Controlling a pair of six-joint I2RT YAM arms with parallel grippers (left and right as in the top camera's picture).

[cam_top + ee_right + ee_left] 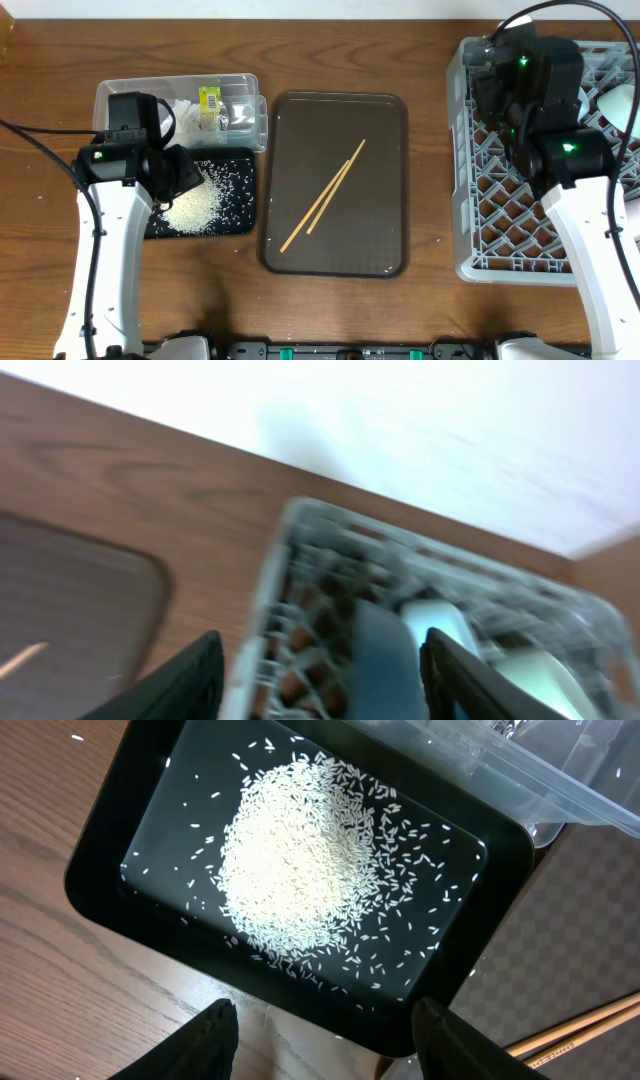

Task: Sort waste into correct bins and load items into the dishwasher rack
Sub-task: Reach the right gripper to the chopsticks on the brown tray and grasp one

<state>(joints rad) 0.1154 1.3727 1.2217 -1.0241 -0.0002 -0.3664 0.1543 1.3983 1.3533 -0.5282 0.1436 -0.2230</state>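
Observation:
Loose white rice [300, 860] lies heaped in the shallow black tray [100, 890], which sits at the left in the overhead view [240, 228]. My left gripper [325, 1030] is open and empty well above the tray; in the overhead view it hangs over the tray [178, 170]. The clear tub [245, 90] holds the yellow-green wrapper [210, 100] and white tissue [186, 108]. The chopsticks [330, 195] lie on the brown serving tray [385, 120]. My right gripper [320, 670] is open and empty above the grey rack [500, 200]. The blurred right wrist view shows a dark blue dish [385, 660] and a pale bowl [440, 625] in the rack.
A white bowl [622, 105] shows in the rack at the right edge. A few rice grains lie on the wooden table beside the black tray. The clear tub's rim [530, 775] borders the black tray's far side. The chopstick ends [580, 1025] show beside my left gripper.

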